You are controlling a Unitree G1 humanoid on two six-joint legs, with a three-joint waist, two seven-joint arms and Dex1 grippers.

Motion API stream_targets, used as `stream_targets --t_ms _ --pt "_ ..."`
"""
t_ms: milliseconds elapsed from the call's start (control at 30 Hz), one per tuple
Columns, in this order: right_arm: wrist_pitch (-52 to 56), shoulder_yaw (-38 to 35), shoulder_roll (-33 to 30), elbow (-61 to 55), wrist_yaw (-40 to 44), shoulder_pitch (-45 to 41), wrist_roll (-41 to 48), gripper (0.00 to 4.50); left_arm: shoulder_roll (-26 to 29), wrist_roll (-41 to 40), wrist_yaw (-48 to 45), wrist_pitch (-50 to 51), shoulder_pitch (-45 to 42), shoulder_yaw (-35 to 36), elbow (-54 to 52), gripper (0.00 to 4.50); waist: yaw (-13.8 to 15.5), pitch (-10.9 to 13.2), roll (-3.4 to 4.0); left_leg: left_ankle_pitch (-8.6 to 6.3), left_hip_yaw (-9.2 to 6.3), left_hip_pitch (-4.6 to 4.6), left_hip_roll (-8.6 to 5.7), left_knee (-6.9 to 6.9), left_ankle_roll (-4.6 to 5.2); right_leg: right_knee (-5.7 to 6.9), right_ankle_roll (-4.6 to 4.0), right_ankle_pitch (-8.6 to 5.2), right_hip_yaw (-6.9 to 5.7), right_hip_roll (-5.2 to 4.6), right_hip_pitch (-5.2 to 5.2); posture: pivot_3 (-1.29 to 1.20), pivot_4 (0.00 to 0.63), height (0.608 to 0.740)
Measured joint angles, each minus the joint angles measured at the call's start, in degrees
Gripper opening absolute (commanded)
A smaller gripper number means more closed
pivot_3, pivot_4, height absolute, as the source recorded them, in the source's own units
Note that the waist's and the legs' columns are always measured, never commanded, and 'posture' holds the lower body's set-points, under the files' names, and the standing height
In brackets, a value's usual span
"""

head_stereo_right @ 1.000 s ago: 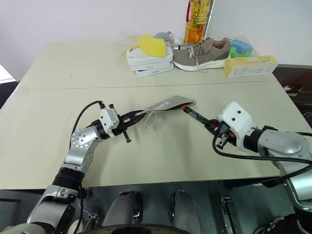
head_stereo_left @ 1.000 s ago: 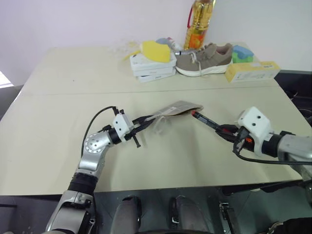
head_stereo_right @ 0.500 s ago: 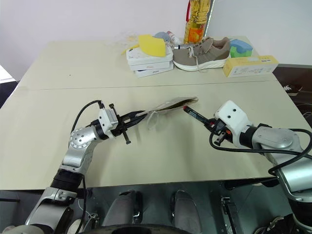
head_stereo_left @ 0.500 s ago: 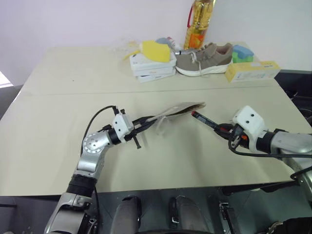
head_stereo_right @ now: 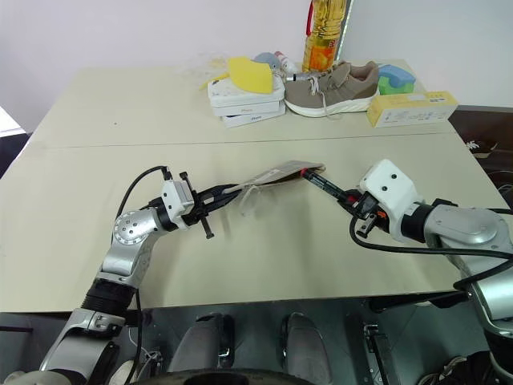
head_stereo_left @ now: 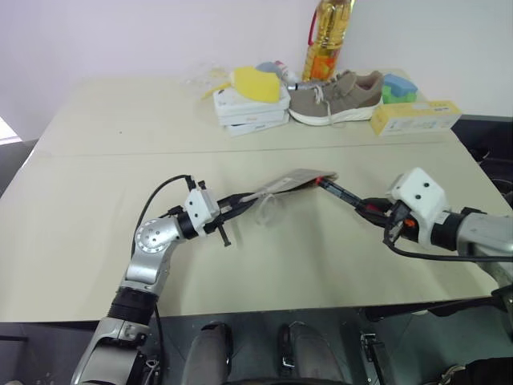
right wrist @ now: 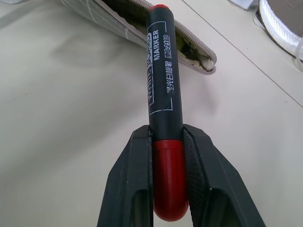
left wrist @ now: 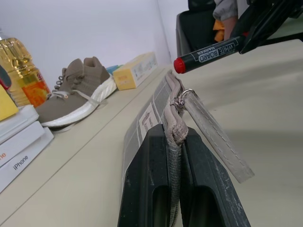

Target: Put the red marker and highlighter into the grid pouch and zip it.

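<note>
**Marker tip reaches the pouch mouth**

A second ago the red marker (head_stereo_left: 346,195) stood clear of the grid pouch (head_stereo_left: 290,181); now its far red end sits at the open zipper edge, perhaps just inside, though that is hard to judge. The right claw (head_stereo_left: 377,212) is clenched on the marker's red cap. The left claw (head_stereo_left: 239,204) pinches the pouch's near end, lifted off the worktop (head_stereo_left: 96,184). At twelve o'clock: one shoe (head_stereo_left: 334,96), one oil bottle (head_stereo_left: 327,38), one yellow box (head_stereo_left: 414,117), two stacked white boxes (head_stereo_left: 252,110).
</note>
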Motion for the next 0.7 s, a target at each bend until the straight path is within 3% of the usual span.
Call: stream_targets --t_ms 700 --pt "-1.5 8.0 -3.4 1.0 -0.1 -4.5 -3.2 0.33 1.2 -0.2 -4.9 0.8 0.6 -2.4 -1.5 0.0 0.0 0.0 0.0 0.0 0.0 0.0 0.0 -0.02 0.0 -0.02 -0.01 -0.01 0.0 0.0 -0.02 0.0 0.15 0.74"
